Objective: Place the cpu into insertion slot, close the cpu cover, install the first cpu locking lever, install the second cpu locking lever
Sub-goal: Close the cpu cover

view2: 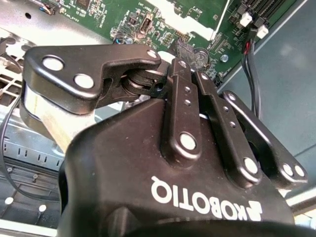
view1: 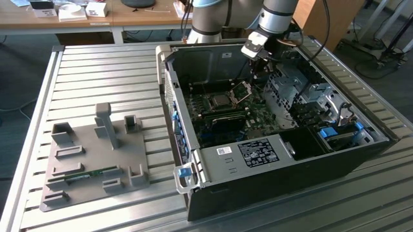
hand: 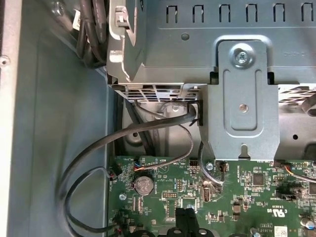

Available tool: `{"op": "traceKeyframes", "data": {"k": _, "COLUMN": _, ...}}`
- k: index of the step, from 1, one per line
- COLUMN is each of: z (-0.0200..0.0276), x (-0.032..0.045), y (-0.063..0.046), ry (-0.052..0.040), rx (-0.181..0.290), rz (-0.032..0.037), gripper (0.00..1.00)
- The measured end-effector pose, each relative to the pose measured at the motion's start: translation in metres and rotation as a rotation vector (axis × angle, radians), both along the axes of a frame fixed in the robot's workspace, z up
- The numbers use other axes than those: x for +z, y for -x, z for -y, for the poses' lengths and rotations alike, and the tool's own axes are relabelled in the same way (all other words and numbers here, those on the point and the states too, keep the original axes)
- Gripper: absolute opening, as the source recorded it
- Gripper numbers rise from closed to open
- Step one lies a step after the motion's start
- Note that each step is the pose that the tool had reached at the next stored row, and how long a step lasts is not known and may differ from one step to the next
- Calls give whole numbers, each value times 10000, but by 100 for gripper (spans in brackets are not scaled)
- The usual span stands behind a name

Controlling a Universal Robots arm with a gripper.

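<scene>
On my exterior view, nearest me at lower left, a grey tray [view1: 87, 145] sits on the slatted metal table [view1: 96, 87] with a green memory stick [view1: 84, 175] lying in one of its holders. To the exterior view's right of the tray stands the open computer case [view1: 271, 188], its green circuit board [view1: 258, 113] facing up.

Further back, near the middle of the frame, I see the socket [view1: 221, 100] on that board. The cover [view1: 243, 90] is tilted up from the socket's right edge, not closed. I can see the chip sitting in the socket.

The gripper [view1: 257, 71] reaches down into the case just beyond and to the right of the raised cover, hanging from the arm [view1: 277, 14] at the top of the frame. In both wrist views its fingers [view2: 180, 94] are pressed together with nothing between them I can make out, tips [hand: 185, 219] over the board near a coin battery [hand: 143, 185]. A wooden desk [view1: 129, 17] lies farthest back.
</scene>
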State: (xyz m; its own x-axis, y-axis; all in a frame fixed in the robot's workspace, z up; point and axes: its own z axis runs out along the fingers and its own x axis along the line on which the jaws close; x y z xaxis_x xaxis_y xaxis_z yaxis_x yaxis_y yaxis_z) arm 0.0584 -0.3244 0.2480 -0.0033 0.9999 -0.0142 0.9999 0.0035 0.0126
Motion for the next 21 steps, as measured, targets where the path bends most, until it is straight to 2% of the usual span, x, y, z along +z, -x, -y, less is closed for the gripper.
{"op": "traceKeyframes", "data": {"k": 11, "z": 1, "x": -89, "y": 0, "ry": 3, "rx": 36, "rz": 112, "gripper": 10}}
{"op": "traceKeyframes", "data": {"k": 21, "z": 1, "x": -92, "y": 0, "ry": 2, "rx": 35, "rz": 119, "gripper": 10}}
